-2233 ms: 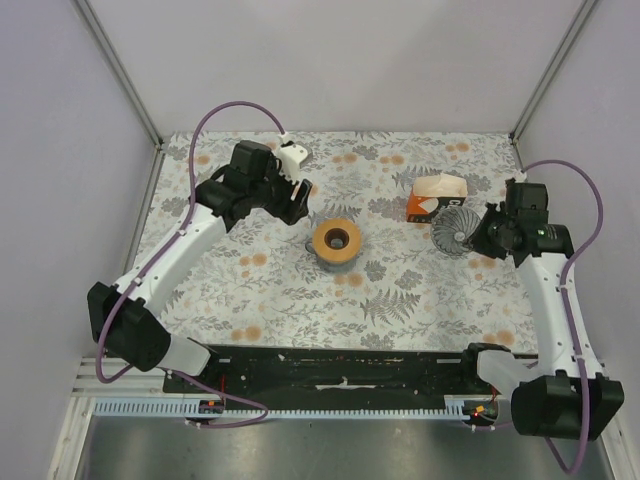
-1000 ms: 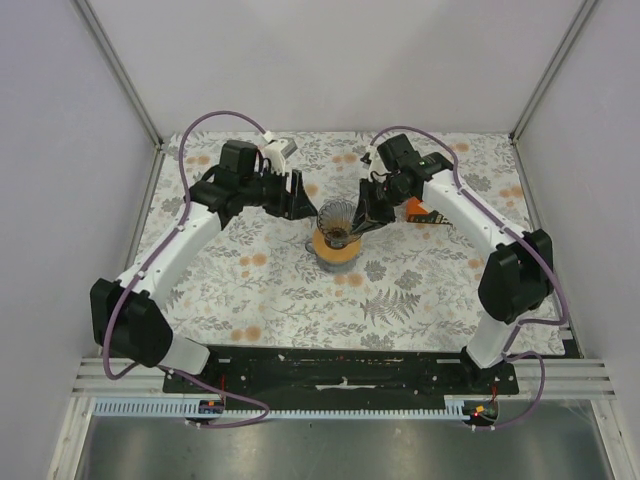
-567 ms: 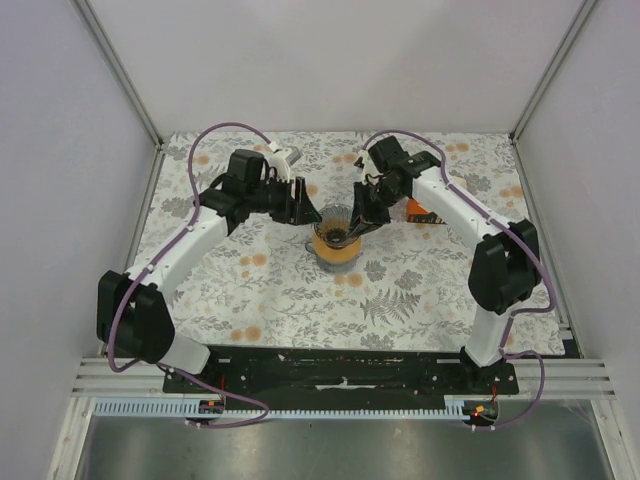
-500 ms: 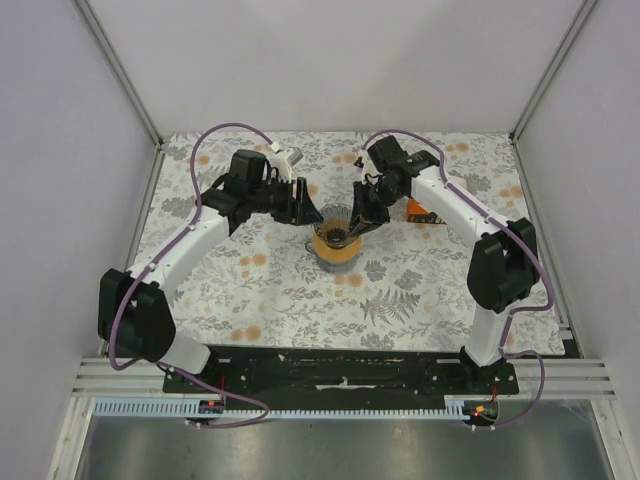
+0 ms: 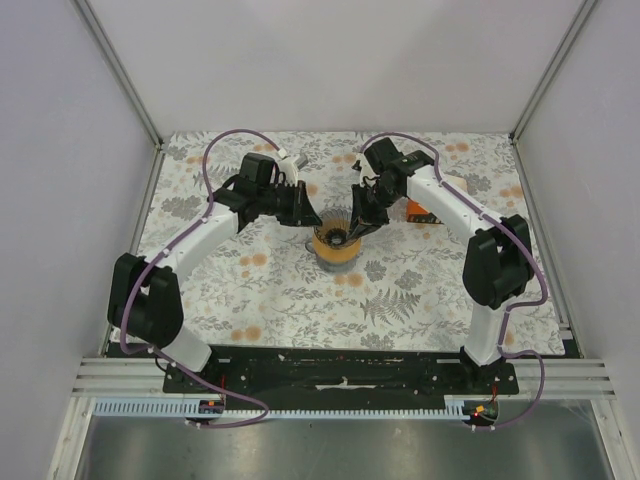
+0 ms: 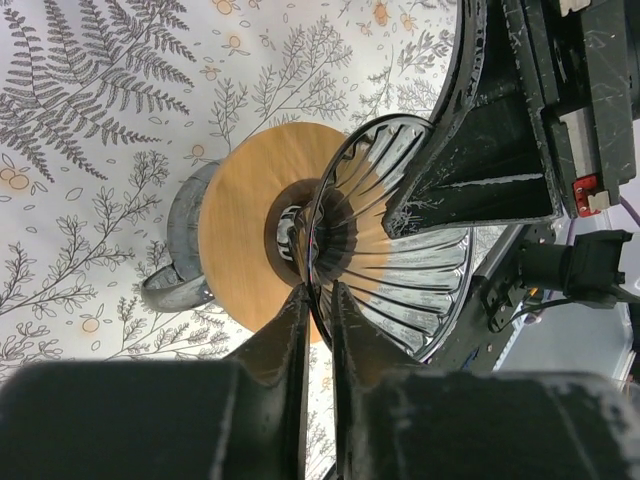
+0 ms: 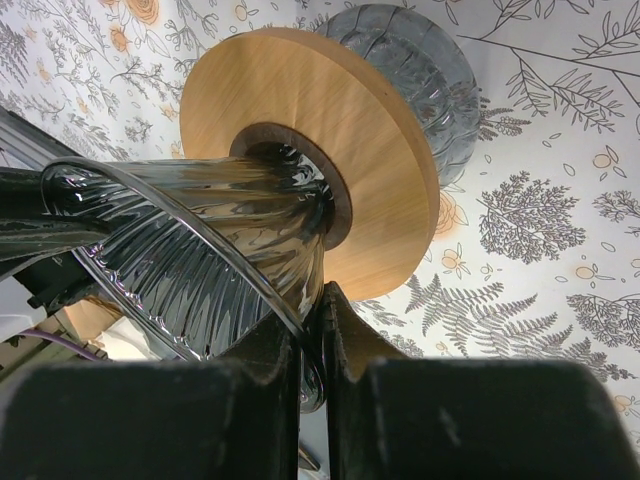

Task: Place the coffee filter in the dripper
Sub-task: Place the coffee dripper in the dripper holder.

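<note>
Right pincer (image 7: 314, 318) clamps dripper (image 7: 200, 240); floral tablecloth (image 5: 420, 295), lilac walls (image 5: 60, 150).

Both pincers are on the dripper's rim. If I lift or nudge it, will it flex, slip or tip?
The dripper looks thin-walled and ribbed, so probably light and fragile. Its glossy surface may slip in the left pincer, which pinches only the rim. Its narrow tip sits in the wooden ring, so a sideways push could tip it.

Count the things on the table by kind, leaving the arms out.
dripper: 1
tan wooden ring: 1
grey glass vessel under the ring: 1
orange carton, partly hidden behind the right arm: 1
Total: 4
</note>
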Available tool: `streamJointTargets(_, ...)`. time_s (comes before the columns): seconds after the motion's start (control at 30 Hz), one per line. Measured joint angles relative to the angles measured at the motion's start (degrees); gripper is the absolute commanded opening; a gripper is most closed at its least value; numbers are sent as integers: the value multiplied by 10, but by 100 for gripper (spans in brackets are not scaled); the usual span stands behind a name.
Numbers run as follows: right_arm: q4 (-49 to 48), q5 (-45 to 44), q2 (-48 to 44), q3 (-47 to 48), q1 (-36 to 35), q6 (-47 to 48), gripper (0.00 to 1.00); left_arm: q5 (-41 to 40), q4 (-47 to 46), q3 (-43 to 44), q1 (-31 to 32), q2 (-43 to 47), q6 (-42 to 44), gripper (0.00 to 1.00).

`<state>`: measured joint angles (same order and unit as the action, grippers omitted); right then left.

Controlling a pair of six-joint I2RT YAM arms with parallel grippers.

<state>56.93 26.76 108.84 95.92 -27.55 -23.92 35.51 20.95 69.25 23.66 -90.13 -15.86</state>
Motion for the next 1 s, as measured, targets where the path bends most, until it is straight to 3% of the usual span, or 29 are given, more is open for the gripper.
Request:
streamJointTargets(0.07,2,-1,1,2,0,0,0,0,-2,0,1,-1,-9,2)
streamJointTargets(1.0,-29,20,13,-19,15,-25,0,24,-33,16,-12,-63,-27,2)
